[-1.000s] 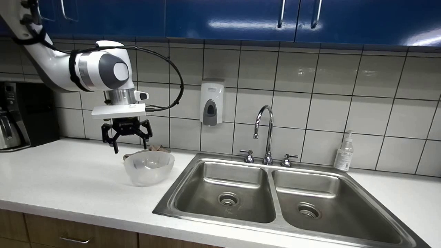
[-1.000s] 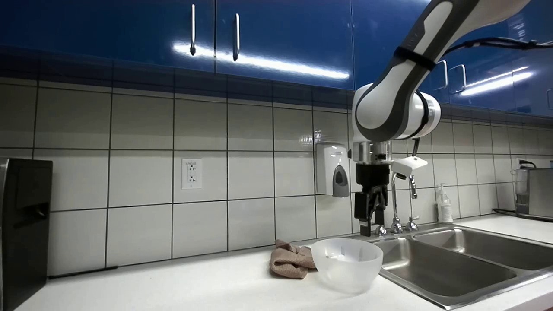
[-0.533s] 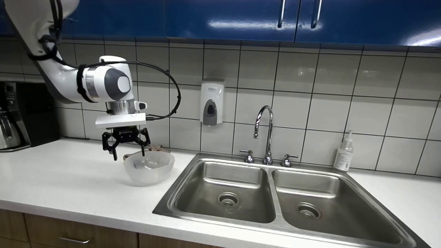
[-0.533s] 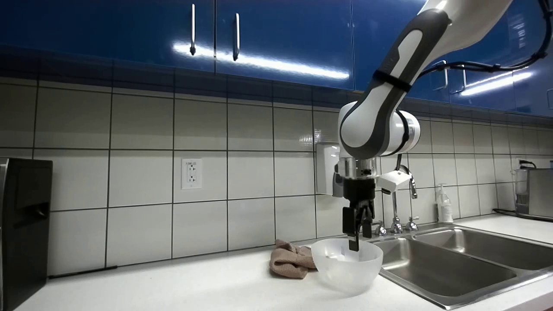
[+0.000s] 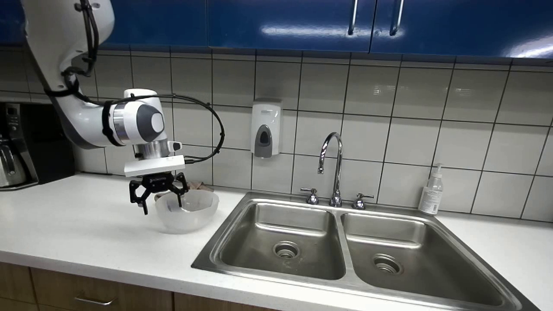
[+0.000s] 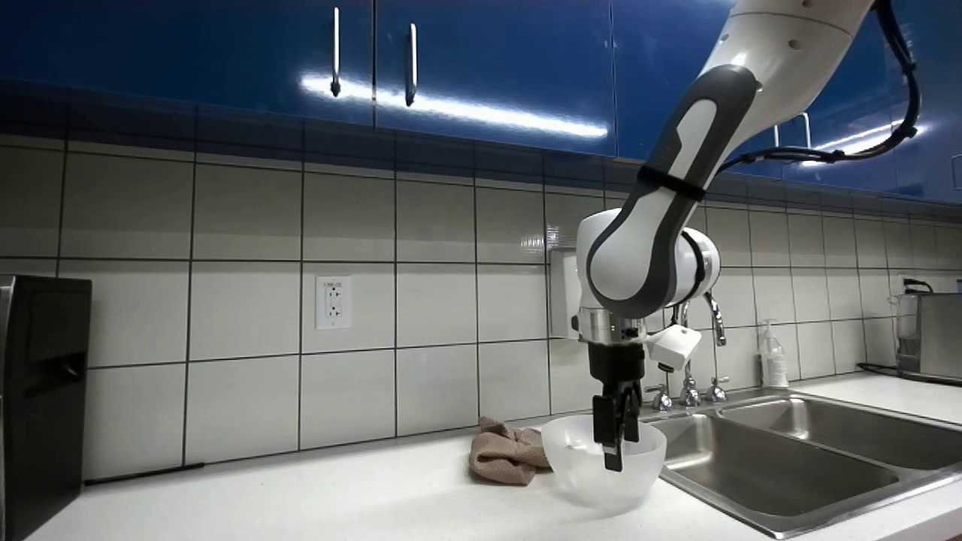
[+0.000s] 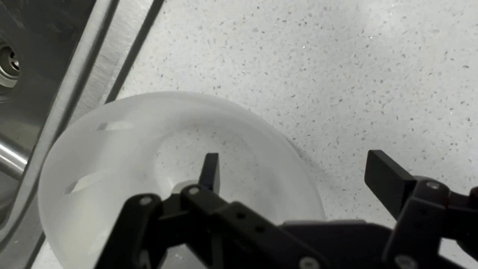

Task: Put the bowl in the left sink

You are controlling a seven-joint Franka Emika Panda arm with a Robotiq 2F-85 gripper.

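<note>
A frosted clear bowl (image 5: pixel 192 218) stands upright on the counter just left of the sink. It shows in the other views too, as the bowl (image 6: pixel 586 485) and the bowl (image 7: pixel 123 149). My gripper (image 5: pixel 163 208) is open, pointing down at the bowl's rim. In the wrist view my gripper (image 7: pixel 292 158) has one finger over the bowl's inside and the other outside over the counter, with the rim between them. The fingers do not close on the rim. The left sink basin (image 5: pixel 255 257) is bare steel with a drain; its edge shows in the wrist view (image 7: pixel 67 86).
A brown cloth (image 6: pixel 505 454) lies against the bowl's back side. A faucet (image 5: pixel 338 172) rises behind the sink, with the right basin (image 5: pixel 432 276) beside the left one. A wall soap dispenser (image 5: pixel 266 129), a pump bottle (image 5: pixel 431 194) and a black coffee maker (image 5: pixel 43 142) are around.
My gripper has moved down toward the bowl, and one finger has gone from above the rim to inside it. The fingers have stayed open. The bowl has not moved.
</note>
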